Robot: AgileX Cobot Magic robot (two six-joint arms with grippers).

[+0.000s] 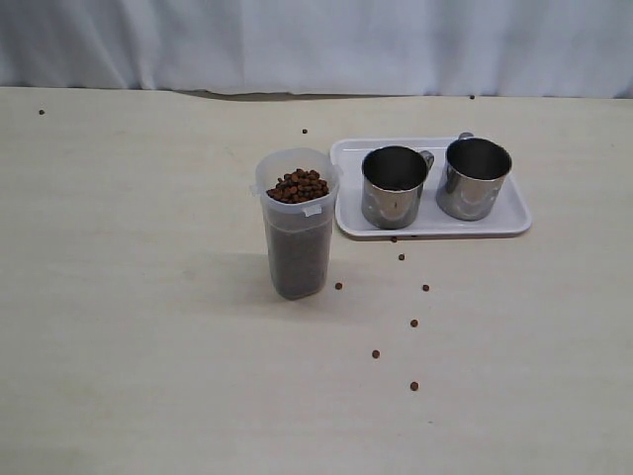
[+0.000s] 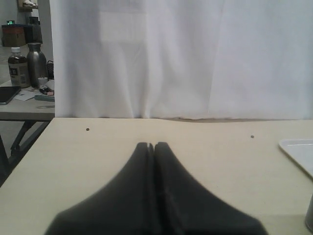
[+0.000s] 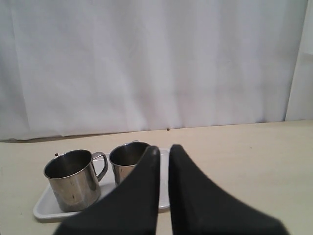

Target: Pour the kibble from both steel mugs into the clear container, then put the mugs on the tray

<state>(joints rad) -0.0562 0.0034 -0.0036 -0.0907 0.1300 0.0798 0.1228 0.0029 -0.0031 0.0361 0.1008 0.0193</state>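
Dark-brown kibble (image 1: pixel 299 185) was heaped to the rim of the clear container (image 1: pixel 297 252), which stood upright on the bench (image 1: pixel 129 327) just beside the tray (image 1: pixel 348 156). One steel mug (image 1: pixel 394 186) and a second steel mug (image 1: pixel 473 178) were set upright on the tray, side by side. Stray pellets (image 1: pixel 414 324) were scattered over the bench nearby. The left pincer (image 2: pixel 151 146) and the right pincer (image 3: pixel 164 149) were held together, clamped on nothing.

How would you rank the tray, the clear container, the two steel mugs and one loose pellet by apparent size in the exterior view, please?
1. Tray
2. Clear container
3. Steel mug beside the container and the other steel mug: alike, tied
4. Loose pellet
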